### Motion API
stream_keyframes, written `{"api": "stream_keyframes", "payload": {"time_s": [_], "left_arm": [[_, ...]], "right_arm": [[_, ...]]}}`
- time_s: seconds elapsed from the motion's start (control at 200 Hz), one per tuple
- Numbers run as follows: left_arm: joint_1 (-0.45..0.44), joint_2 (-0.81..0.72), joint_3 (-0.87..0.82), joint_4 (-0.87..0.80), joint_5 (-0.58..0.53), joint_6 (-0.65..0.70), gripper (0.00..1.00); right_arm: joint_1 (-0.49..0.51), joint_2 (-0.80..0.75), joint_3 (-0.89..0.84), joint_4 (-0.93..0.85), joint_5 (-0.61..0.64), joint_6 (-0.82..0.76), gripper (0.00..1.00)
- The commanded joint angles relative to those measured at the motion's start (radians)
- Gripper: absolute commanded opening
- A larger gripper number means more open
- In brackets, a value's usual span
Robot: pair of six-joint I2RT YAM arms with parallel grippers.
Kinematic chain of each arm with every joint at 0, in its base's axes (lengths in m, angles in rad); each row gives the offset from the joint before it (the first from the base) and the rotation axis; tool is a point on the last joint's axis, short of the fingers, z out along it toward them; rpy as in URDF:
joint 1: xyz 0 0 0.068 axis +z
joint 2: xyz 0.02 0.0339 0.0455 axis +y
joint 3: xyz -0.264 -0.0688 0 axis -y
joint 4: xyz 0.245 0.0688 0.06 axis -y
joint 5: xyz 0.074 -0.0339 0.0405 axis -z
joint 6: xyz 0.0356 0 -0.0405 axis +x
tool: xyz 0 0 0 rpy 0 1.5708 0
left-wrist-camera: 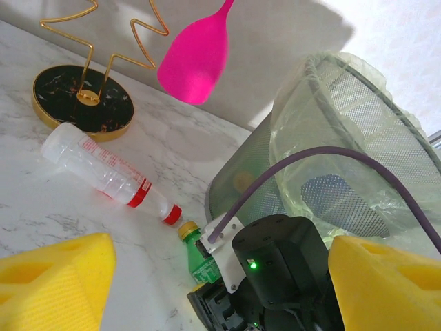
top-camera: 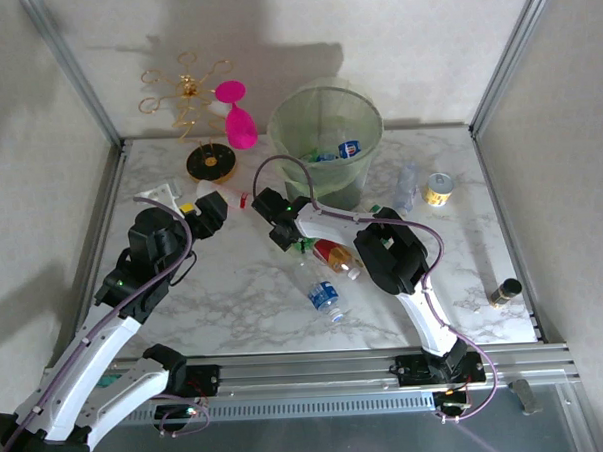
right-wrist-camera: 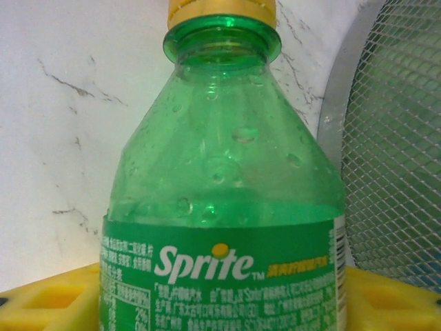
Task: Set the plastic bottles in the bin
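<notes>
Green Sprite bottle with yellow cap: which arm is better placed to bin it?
Right: its jaws flank the green plastic Sprite bottle, right beside the round mesh bin; the left jaws hang open farther back.

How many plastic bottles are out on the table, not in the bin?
5. Green Sprite bottle between the jaws of the right gripper; red-labelled bottle and blue-labelled bottle beside that arm; clear bottle right of the bin; red-capped bottle by the gold stand. The arms may hide more.
</notes>
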Motion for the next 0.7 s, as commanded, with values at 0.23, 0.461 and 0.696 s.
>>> {"api": "stream_keyframes", "payload": {"time_s": [0.23,0.461,0.696], "left_arm": [[-0.006,-0.010,-0.013,0.026,-0.013,0.021,0.80],[-0.006,-0.009,-0.013,0.026,-0.013,0.021,0.80],[-0.006,-0.005,-0.013,0.026,-0.012,0.019,0.80]], "right_arm": [[-0.008,-0.062,-0.017,0.010,0.023,0.002,0.55],[-0.007,-0.112,-0.030,0.014,0.028,0.009,0.53],[-0.006,-0.179,-0.048,0.019,0.017,0.014,0.51]]}}
